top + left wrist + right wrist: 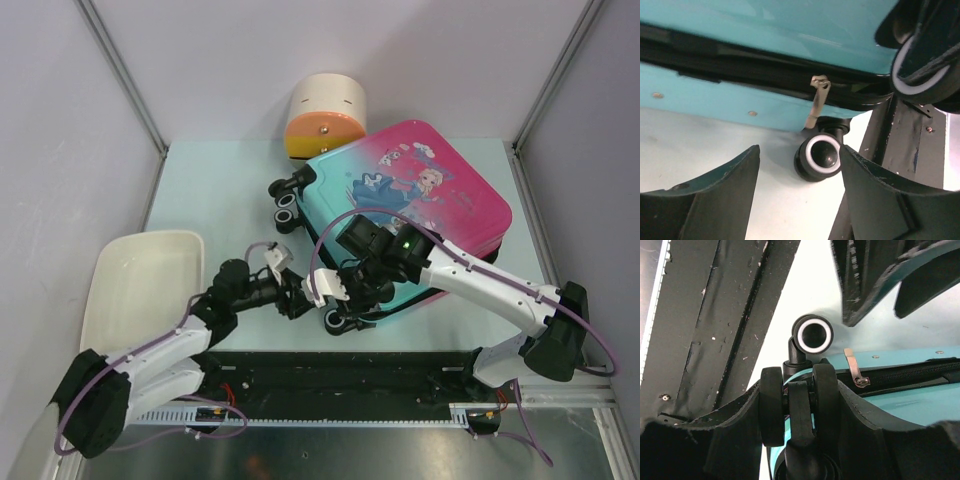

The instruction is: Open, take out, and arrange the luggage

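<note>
On pale-green bench (pixel 215 190), teal-to-pink hard-shell princess-print luggage (pixel 420 200) lies flat, lid down. R pincer (pixel 800 390) clamps black twin caster wheel (pixel 772 407) at near corner. L pincer (pixel 800 152) gapes w/ nothing betw. jaws, facing metal zip pull (pixel 816 102).

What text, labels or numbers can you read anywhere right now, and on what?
None readable in any view.
Luggage lid: cartoon princess print only; any lettering in it is too small to tell.
Cream round box, white tray: no markings visible.
</note>
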Available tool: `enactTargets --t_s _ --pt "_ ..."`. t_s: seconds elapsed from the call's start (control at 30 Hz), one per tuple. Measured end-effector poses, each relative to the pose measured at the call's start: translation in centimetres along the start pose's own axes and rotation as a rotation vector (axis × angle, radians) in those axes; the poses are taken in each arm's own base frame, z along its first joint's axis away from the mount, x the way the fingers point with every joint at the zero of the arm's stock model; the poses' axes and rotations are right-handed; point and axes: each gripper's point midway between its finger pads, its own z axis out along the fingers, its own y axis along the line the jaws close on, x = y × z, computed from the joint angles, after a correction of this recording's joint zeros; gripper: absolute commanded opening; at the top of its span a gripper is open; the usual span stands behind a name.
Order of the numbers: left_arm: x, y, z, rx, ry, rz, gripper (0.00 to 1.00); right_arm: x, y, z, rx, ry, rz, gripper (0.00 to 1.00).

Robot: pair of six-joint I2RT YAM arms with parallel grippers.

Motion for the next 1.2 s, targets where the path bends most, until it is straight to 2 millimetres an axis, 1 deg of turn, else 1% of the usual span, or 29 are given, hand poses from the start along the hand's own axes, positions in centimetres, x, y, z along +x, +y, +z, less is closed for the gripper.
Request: enactTargets --t_s 0.13,0.23,0.3,0.33,0.57,0.67,0.8,0.83,1.0,1.13,1.2 --pt "1.0 -1.8 1.1 0.043 -0.006 0.097 0.65 -0.1 0.0 0.0 -0.002 -0.009 0.009 0.0" --pt "2.2 -3.2 2.1 0.078 0.0 0.175 0.62 -0.2 -0.1 0.0 0.0 -0.013 0.014 0.0" --pt "2.7 -3.8 2.9 0.085 0.004 0.217 0.6 -0.2 0.0 0.0 -0.002 -0.017 0.019 0.0" --pt "2.8 -3.8 3.2 0.082 0.0 0.236 0.58 -0.2 0.0 0.0 -0.002 -0.018 0.022 0.0" --pt "2.7 -2.6 4.7 0.018 -0.028 0.294 0.53 -0.3 -0.1 -0.1 0.001 -0.028 0.03 0.0" --pt "2.2 -2.5 5.1 0.005 -0.051 0.309 0.51 -0.4 -0.1 -0.1 0.0 -0.033 0.033 0.0" --pt "1.1 -2.9 5.7 0.005 -0.095 0.331 0.48 -0.5 -0.1 -0.1 -0.002 -0.041 0.039 0.0" --pt "0.9 -3.0 5.8 0.006 -0.103 0.335 0.44 -0.5 -0.1 -0.1 -0.003 -0.043 0.041 0.0" --pt "0.8 -2.9 6.1 0.008 -0.117 0.346 0.35 -0.5 -0.1 -0.1 -0.004 -0.049 0.043 0.0" --pt "0.8 -3.0 6.1 0.01 -0.118 0.345 0.19 -0.5 -0.1 -0.1 -0.003 -0.049 0.044 0.0" --pt "0.7 -2.7 6.1 0.004 -0.119 0.341 0.17 -0.5 -0.1 -0.2 -0.002 -0.052 0.045 0.0"
